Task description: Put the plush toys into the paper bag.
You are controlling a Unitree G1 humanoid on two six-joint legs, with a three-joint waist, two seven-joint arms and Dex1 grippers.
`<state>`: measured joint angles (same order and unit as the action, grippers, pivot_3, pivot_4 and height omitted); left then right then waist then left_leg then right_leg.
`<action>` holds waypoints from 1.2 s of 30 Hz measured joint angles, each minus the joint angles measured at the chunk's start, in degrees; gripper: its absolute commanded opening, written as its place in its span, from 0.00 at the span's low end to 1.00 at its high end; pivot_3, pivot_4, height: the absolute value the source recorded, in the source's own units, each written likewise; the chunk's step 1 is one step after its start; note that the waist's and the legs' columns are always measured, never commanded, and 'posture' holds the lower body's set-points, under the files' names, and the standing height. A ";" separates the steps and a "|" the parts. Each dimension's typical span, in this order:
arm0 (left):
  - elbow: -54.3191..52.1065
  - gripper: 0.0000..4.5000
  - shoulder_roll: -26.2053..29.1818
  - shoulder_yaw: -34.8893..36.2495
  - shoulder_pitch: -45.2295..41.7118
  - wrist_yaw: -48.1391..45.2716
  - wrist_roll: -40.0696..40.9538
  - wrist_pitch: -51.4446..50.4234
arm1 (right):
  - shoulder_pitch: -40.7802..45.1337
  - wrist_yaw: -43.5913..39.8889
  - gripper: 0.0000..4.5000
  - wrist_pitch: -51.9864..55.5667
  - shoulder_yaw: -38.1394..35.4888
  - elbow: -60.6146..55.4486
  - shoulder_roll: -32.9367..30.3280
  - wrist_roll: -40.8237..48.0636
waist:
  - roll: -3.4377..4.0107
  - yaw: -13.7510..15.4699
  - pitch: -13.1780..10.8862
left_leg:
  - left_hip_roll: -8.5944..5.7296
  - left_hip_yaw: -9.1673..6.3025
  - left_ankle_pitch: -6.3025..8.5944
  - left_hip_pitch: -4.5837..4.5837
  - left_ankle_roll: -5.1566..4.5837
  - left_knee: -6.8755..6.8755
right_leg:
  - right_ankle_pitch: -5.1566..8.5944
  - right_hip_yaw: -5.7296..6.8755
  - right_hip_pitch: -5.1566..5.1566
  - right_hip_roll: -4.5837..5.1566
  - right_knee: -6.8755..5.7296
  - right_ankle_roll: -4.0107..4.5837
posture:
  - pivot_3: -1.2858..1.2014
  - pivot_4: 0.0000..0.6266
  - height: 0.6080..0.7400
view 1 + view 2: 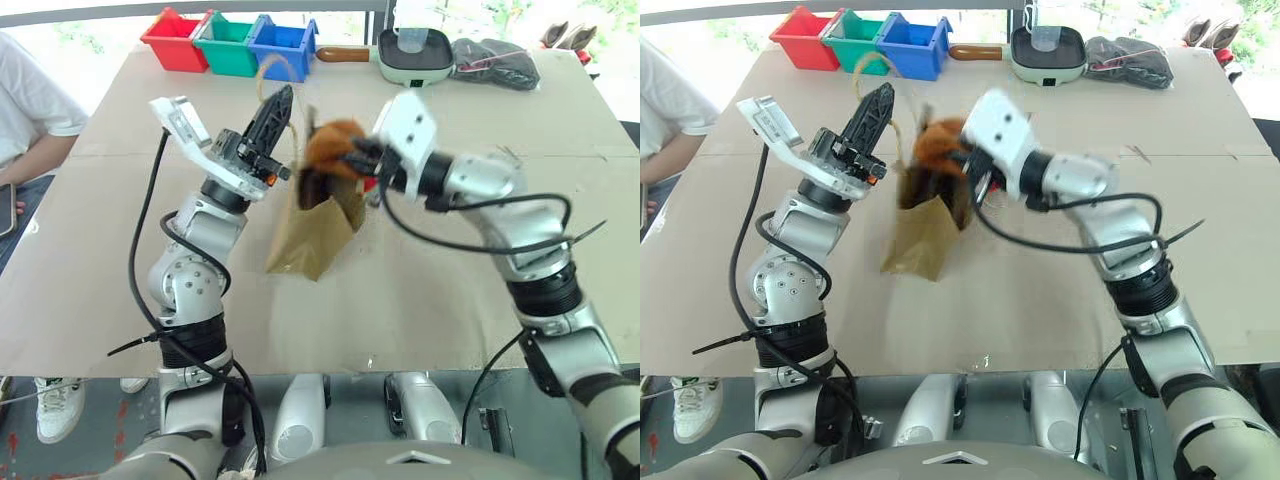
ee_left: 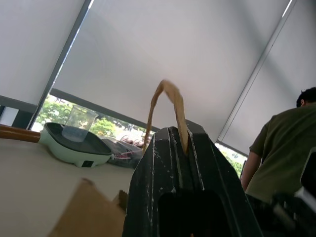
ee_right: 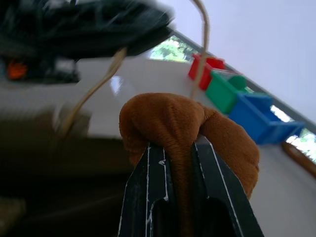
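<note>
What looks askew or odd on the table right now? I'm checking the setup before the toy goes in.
The paper bag hangs tilted off the table, held up by one handle in the left gripper, its mouth crumpled. The right gripper holds the brown plush toy at the opening. Nothing is spilled or visibly damaged.

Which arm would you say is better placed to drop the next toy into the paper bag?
The right: its gripper already clamps the orange-brown toy right at the paper bag mouth, while the left gripper is pinching the bag's handle.
</note>
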<state>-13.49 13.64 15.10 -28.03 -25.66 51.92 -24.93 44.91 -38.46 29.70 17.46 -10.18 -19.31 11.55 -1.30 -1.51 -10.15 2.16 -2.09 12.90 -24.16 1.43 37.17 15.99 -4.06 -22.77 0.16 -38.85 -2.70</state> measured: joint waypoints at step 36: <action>-2.18 0.00 2.98 9.27 9.00 -2.97 10.88 0.48 | 8.08 -18.60 0.77 -6.88 -7.64 15.10 -3.40 2.51 | 0.01 -0.55 -0.01 | 0.04 -0.05 0.00 0.17 0.00 -0.03 | 0.00 0.06 0.10 -0.03 -0.06 0.02 | 0.52 0.24 1.00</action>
<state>-15.67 16.61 24.37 -19.04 -28.63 62.81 -24.45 52.99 -57.06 22.83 9.82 4.92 -22.70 14.06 -1.29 -2.06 -10.17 2.20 -2.14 12.90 -23.99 1.43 37.15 15.99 -4.00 -22.67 0.13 -38.91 -2.68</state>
